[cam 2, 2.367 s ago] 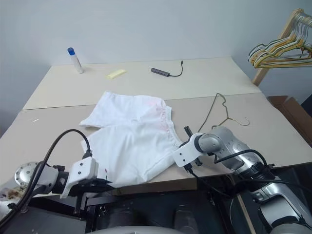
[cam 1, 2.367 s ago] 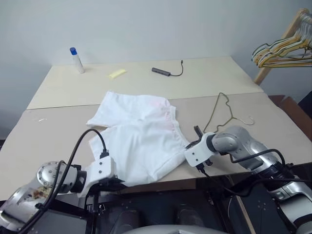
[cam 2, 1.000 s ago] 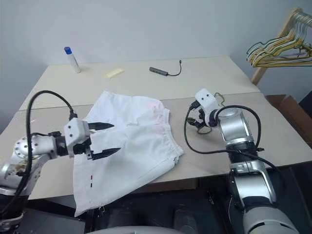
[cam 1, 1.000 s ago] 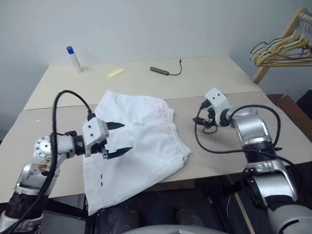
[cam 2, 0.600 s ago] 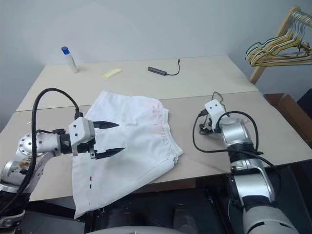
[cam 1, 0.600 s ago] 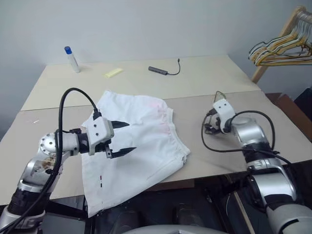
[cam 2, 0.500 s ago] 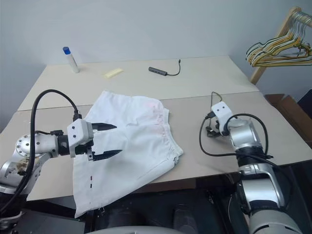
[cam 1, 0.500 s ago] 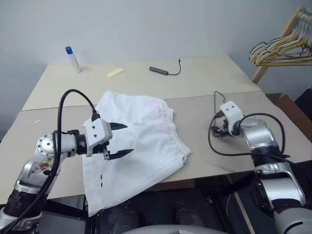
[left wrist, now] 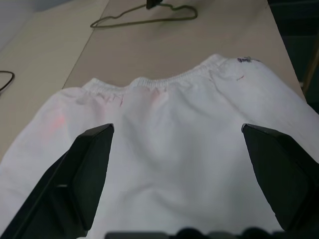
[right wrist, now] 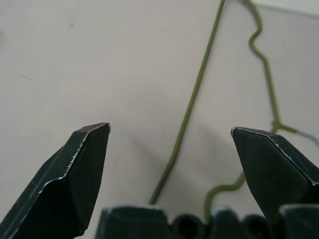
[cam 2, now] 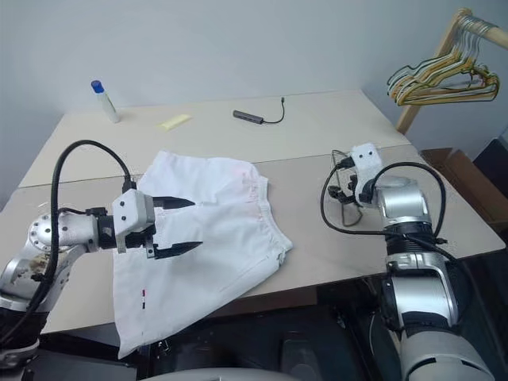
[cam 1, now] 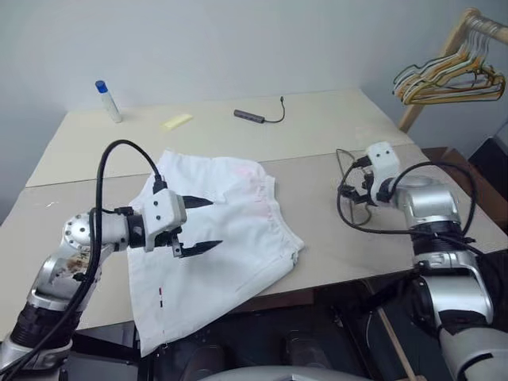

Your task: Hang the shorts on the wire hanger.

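Left claw hangs spread wide just above the white cloth shorts with the gathered elastic waistband, gripping nothing. Directly beneath it the shorts lie flat on the pale beige worktop, and the near leg droops over the worktop's front edge. Past the fingertips, in the left wrist view, I see the waistband with a faint pink patch beside it. I judge the cloth to be soft, light and floppy: it will sag and fold wherever I lift it, so the thick gathered waistband looks like the firmest place to pinch, near one end so the opening stays free for the hanger.

My right claw is also spread wide and empty, pointing down over the thin olive-green triangular wire hanger, which lies flat on the worktop right between and ahead of its fingers, well apart from the shorts. I expect the wire to be light, stiff and springy, hard to get under because it lies flush, and likely to skate away if nudged. One straight side, closed on squarely, seems the safest hold; the twisted neck near the right fingertip is another candidate.
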